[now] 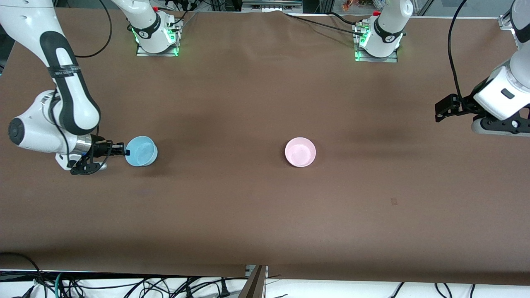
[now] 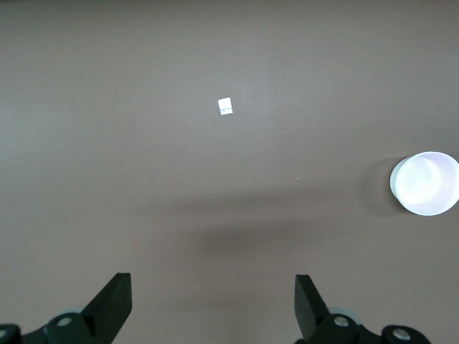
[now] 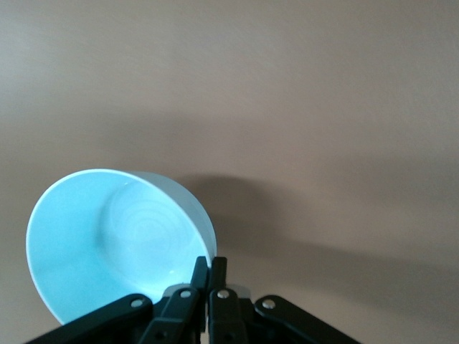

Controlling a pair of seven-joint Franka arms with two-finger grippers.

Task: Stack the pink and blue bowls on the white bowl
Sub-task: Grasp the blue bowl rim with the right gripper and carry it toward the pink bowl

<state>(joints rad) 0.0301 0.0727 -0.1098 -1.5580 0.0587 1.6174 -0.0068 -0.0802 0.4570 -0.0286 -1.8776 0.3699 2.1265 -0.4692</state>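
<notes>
The light blue bowl [image 1: 141,151] is toward the right arm's end of the table. My right gripper [image 1: 123,150] is shut on its rim and holds it tilted. In the right wrist view the two fingers pinch the blue bowl's [image 3: 107,244] wall at my right gripper [image 3: 209,276]. The pale pink bowl [image 1: 300,152] stands upright near the table's middle. It also shows pale and small in the left wrist view [image 2: 424,183]. My left gripper [image 1: 439,112] is open and empty, up over the left arm's end of the table, and shows wide open in the left wrist view [image 2: 214,301]. The white bowl is under the pink bowl.
The brown table [image 1: 248,215] has a small square mark [image 1: 393,201] nearer the front camera than the pink bowl; it shows as a white tag [image 2: 225,106] in the left wrist view. Cables hang along the front edge.
</notes>
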